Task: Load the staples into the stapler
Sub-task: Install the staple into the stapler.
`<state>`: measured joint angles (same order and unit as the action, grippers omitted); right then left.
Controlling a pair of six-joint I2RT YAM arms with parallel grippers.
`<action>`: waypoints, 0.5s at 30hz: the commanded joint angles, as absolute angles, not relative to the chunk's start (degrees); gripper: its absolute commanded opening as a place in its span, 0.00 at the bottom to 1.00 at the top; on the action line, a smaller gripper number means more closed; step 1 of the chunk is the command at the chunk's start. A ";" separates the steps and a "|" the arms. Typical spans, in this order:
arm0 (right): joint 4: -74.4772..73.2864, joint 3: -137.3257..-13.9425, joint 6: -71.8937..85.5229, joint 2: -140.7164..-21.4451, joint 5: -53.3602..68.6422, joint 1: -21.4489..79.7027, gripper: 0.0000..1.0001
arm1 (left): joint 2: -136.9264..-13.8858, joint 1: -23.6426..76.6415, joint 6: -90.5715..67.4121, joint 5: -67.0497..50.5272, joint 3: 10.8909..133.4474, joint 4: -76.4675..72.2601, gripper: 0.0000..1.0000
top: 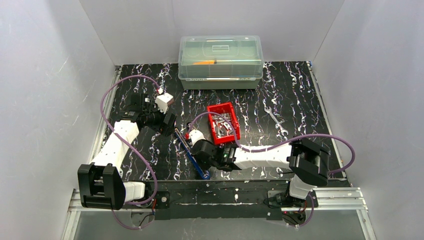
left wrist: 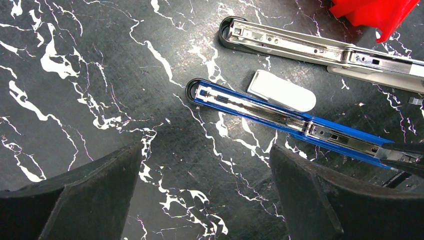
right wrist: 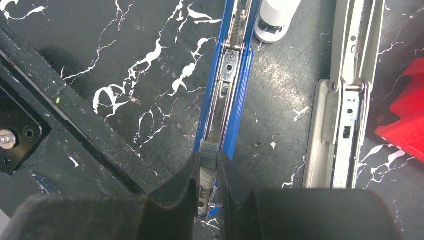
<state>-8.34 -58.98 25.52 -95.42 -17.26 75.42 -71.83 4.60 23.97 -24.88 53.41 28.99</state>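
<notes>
Surface: black white-veined tabletop [top: 300, 90], white walls [top: 50, 75] on three sides | left gripper [left wrist: 205, 155]: spread wide, empty | right gripper [right wrist: 207, 167]: pinching staple strip [right wrist: 209, 149] at open blue stapler [left wrist: 280, 117] channel, near centre | other staples [top: 223, 124]: red bin [top: 220, 106], just right.

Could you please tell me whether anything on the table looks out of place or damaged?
Only the wrench, lying loose right of the red bin, looks out of place: stapling hardly needs it. The blue stapler and the grey stapler lie opened flat, which suits loading. I see no damage.
</notes>
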 commanded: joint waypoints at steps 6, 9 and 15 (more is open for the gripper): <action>-5.19 -58.10 26.54 -96.24 -16.26 75.23 0.19 | -71.55 4.33 23.73 -26.28 55.55 30.07 0.99; -5.12 -58.10 26.61 -96.25 -16.01 75.23 0.18 | -71.56 4.31 23.75 -26.28 55.53 30.06 0.99; -5.01 -58.01 26.78 -96.16 -15.84 75.23 0.18 | -71.45 4.31 23.83 -26.25 55.28 30.06 0.99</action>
